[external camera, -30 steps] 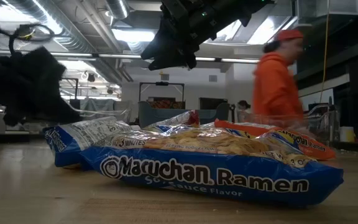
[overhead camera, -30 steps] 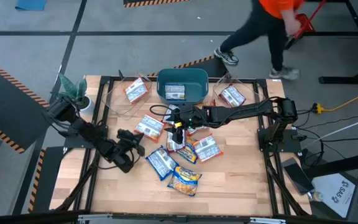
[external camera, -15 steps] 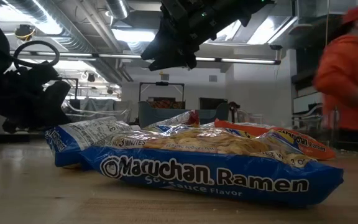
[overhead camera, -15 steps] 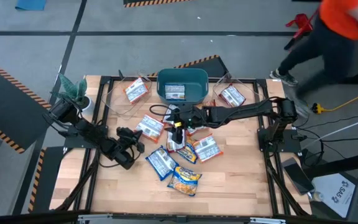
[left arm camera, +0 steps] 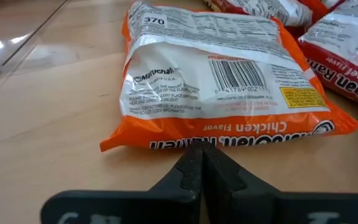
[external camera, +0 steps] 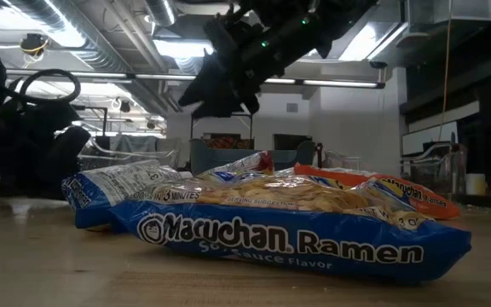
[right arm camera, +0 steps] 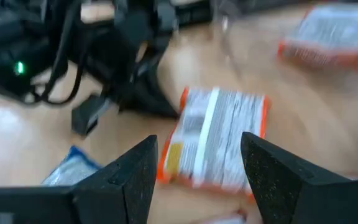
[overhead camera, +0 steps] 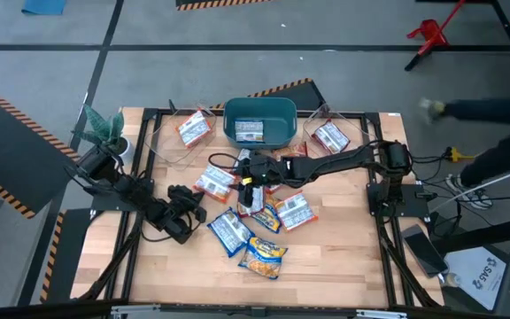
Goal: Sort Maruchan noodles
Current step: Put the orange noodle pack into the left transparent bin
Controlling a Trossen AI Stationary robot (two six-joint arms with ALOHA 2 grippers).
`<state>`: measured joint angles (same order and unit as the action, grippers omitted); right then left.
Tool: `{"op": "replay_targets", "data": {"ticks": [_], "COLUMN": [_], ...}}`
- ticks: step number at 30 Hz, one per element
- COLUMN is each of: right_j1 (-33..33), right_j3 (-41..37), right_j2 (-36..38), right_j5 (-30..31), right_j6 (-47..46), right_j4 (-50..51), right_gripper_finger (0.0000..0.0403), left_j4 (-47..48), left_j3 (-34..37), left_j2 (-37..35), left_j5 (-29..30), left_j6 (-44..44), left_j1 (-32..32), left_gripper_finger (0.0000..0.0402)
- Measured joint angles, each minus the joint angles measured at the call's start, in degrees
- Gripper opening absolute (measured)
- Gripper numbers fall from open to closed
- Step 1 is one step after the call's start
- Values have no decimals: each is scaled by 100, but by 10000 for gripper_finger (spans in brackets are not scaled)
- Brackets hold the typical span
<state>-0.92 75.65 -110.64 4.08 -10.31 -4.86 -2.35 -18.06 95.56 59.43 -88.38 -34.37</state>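
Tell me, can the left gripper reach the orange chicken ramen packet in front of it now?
Probably yes. The left gripper is shut just before the orange chicken packet, with only bare table between them. It must open first.

L arm reaches in from table's left edge, bent low; left gripper (overhead camera: 195,202) (left arm camera: 201,163) near the table top, fingers pressed together. R arm stretches from right side across to centre; right gripper (overhead camera: 248,180) (right arm camera: 197,165) raised above the table, fingers (right arm camera: 277,180) spread, nothing between.
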Motion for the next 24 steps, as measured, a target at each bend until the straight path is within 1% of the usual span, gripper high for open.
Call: {"op": "replay_targets", "data": {"ticks": [3,5,7,9,12,13,15,16,20,22,24], "right_j1": [-77,-154,-233,-299,-339,-338,-340,-338,-333,-333,-333], "right_j3": [5,5,5,5,5,5,5,5,5,5,5], "right_j2": [1,1,1,10,35,39,39,39,39,39,39], "right_j5": [86,-26,-200,-297,-281,-267,-262,-260,-219,-216,-216], "right_j6": [207,191,118,1,-5,-2,-4,-4,-4,-4,-5], "right_j4": [-231,-239,-208,-186,-274,-307,-311,-309,-301,-301,-300], "right_gripper_finger": [214,214,214,214,214,214,214,214,214,214,214], "left_j4": [-135,-118,-142,-212,-113,-132,-27,69,13,-80,-180], "left_j3": [-3,-59,-182,-290,-341,-354,-345,-296,-53,39,40], "left_j2": [82,13,-200,-516,-820,-918,-1032,-1038,-912,-811,-733], "left_j5": [77,118,110,225,670,914,1330,1403,1095,974,976], "left_j6": [-78,-103,-23,342,983,1131,1294,1312,1212,1206,1183], "left_j1": [-16,-144,-329,-429,-495,-471,-323,-213,293,354,339], "left_gripper_finger": [0,0,0,0,0,0,0,0,0,0,0]}}
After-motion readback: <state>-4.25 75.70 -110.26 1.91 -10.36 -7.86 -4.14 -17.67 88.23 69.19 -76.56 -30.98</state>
